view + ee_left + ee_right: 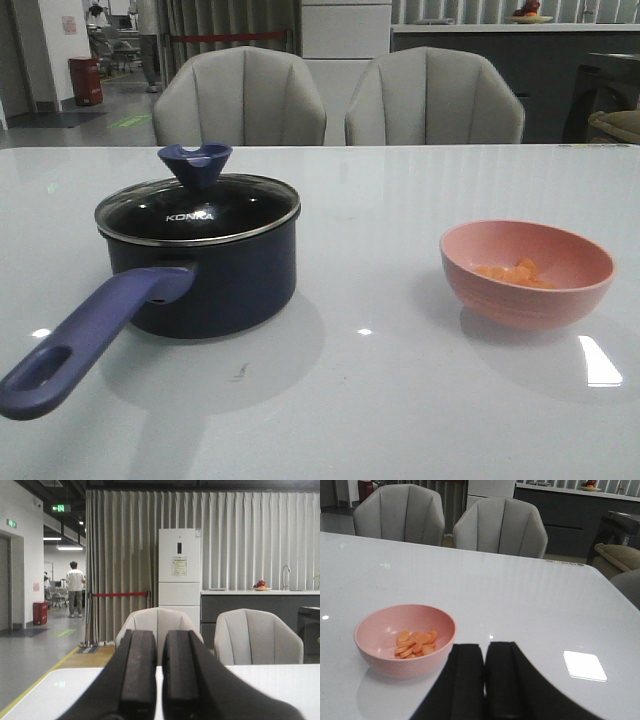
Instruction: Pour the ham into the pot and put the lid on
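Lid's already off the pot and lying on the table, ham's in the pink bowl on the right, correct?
Not quite. The lid is seated on the pot, not off it on the table, as the front view shows. The rest holds: the ham is in the pink bowl on the right.

This looks like a show kitchen set up inside a large commercial or exhibition hall, not a private home. A glossy white counter [400, 400] carries cookware, with two grey padded chairs [240, 100] drawn up behind it. Past them stand a tall white fridge [179, 570] and a dark kitchen unit with a tap [285, 575] and a plate of fruit [261, 585], all backed by a floor-length grey curtain [120, 555]. To the side, the space opens onto a corridor with a green exit sign [60, 508], a red rope barrier [120, 594], a red bin [40, 613] and a person [75, 589] standing far off.
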Controlling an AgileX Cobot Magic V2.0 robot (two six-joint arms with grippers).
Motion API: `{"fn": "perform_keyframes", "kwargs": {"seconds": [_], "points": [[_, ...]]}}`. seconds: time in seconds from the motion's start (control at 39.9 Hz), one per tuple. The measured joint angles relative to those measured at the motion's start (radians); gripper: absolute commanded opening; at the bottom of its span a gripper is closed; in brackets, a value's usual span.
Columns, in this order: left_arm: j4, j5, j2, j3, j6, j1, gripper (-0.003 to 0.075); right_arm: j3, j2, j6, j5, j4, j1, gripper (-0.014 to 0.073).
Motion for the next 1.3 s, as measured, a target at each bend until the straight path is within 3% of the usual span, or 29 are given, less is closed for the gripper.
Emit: {"fn": "perform_keyframes", "kwargs": {"seconds": [0.28, 0.58, 0.7, 0.85, 0.93, 1.1, 1.3], "points": [[-0.009, 0.414, 0.261, -0.289, 0.000, 0.000, 0.0133, 0.000, 0.000, 0.000, 0.000, 0.000, 0.000, 0.0160], [-0.030, 0.453, 0.402, -0.311, 0.000, 0.002, 0.0151, 0.000, 0.000, 0.000, 0.000, 0.000, 0.000, 0.0160], [-0.028, 0.453, 0.436, -0.314, 0.000, 0.005, 0.0288, 0.000, 0.000, 0.000, 0.000, 0.000, 0.000, 0.0160], [-0.028, 0.453, 0.479, -0.317, 0.000, 0.005, 0.0579, 0.000, 0.000, 0.000, 0.000, 0.000, 0.000, 0.0160], [-0.028, 0.456, 0.505, -0.322, 0.000, 0.005, 0.0669, 0.000, 0.000, 0.000, 0.000, 0.000, 0.000, 0.0160], [-0.028, 0.525, 0.599, -0.399, 0.000, 0.005, 0.0665, 0.000, 0.000, 0.000, 0.000, 0.000, 0.000, 0.0160], [-0.058, 0.683, 0.790, -0.604, 0.000, 0.005, 0.0636, 0.000, 0.000, 0.000, 0.002, 0.000, 0.000, 0.0160]]}}
